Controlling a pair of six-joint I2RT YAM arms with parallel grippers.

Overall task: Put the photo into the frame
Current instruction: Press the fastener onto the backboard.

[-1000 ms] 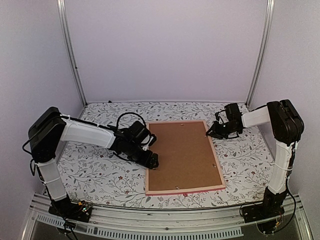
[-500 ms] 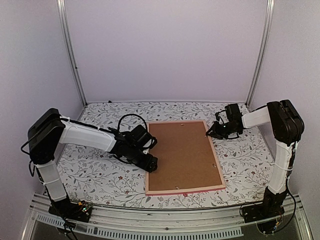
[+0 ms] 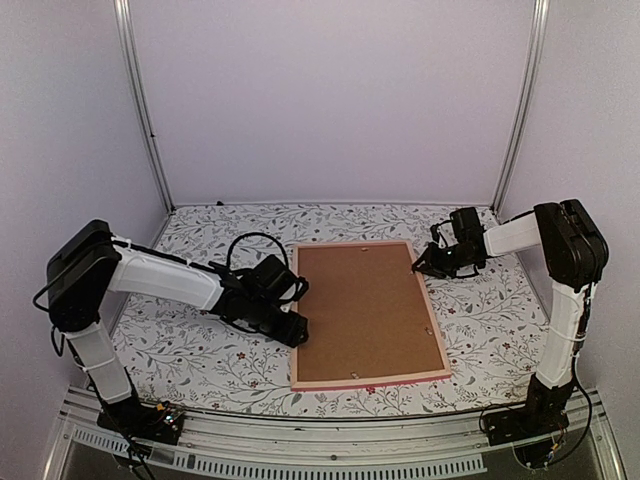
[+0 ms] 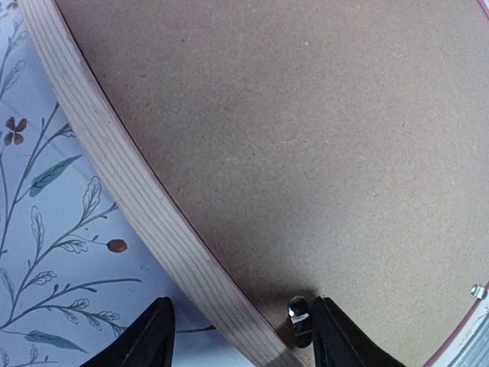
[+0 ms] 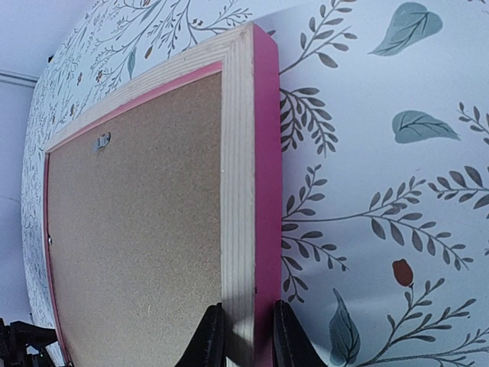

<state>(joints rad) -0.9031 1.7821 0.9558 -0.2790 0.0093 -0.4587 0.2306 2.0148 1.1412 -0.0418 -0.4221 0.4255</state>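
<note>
The pink frame [image 3: 370,380] lies face down in the middle of the table, with a brown backing board [image 3: 365,310] filling it. The photo is hidden. My left gripper [image 3: 297,333] is low over the frame's left rail [image 4: 145,206], open, one finger on each side of the rail, the inner one next to a small metal tab [image 4: 299,313] on the backing board [image 4: 306,138]. My right gripper [image 3: 420,268] is at the far right corner, shut on the frame's right rail [image 5: 244,191], which sits between its fingers [image 5: 210,336].
A floral cloth [image 3: 190,340] covers the table. White walls and two metal posts [image 3: 140,100] close in the back and sides. Another metal tab [image 5: 102,141] shows on the backing board's far edge.
My left gripper has slid a little nearer along the frame's left rail and its jaws have narrowed. The right gripper and the frame have not moved.
</note>
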